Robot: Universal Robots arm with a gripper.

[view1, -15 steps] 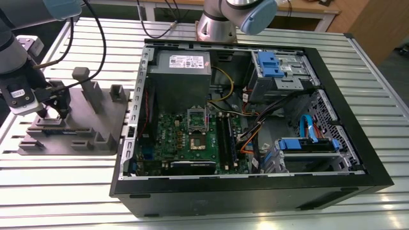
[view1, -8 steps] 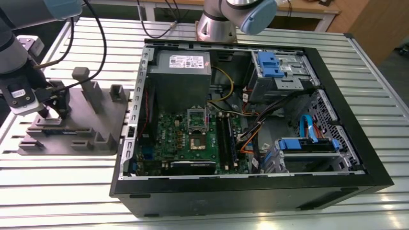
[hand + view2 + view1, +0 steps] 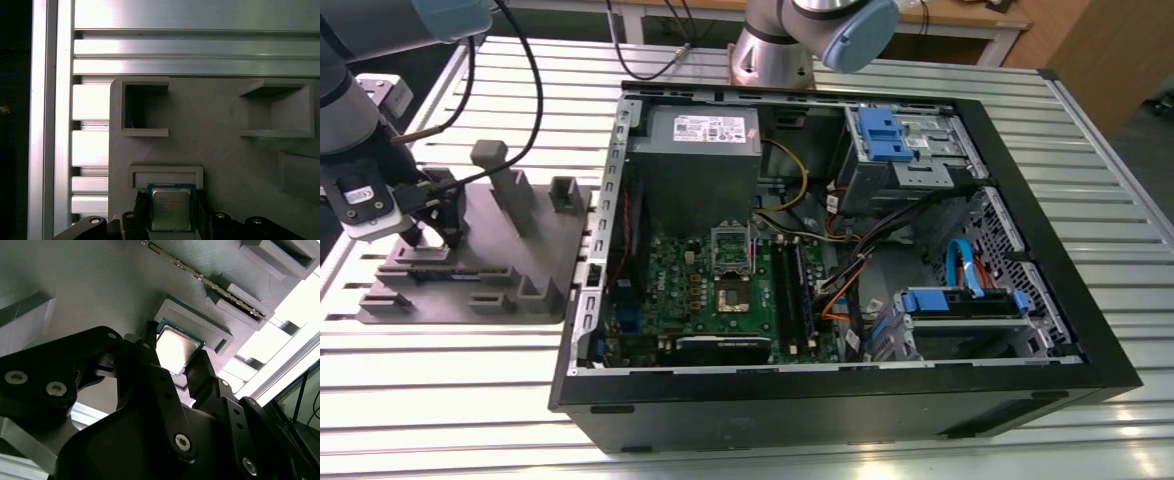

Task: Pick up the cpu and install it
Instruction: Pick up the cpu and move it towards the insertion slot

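The cpu [image 3: 171, 209] is a small silvery square chip with a green rim, lying by a raised frame on the grey fixture plate [image 3: 220, 150]. In both wrist views my gripper [image 3: 175, 362] straddles it, a black finger [image 3: 148, 357] pressed to each side edge, shut on the chip. In the exterior view the gripper [image 3: 434, 235] reaches down onto the fixture plate [image 3: 480, 270] at the exterior view's left, beside the open computer case [image 3: 1067, 330]. The motherboard's dark socket [image 3: 732, 294] with its metal frame lies inside the case.
Upright grey posts [image 3: 491, 160] and open pockets [image 3: 145, 107] rise from the fixture plate. A memory stick [image 3: 200, 277] sits in a slot on it. Cables, blue drive brackets [image 3: 897, 135] and a grey power supply [image 3: 704, 140] crowd the case. A second arm's base [image 3: 774, 50] stands behind.
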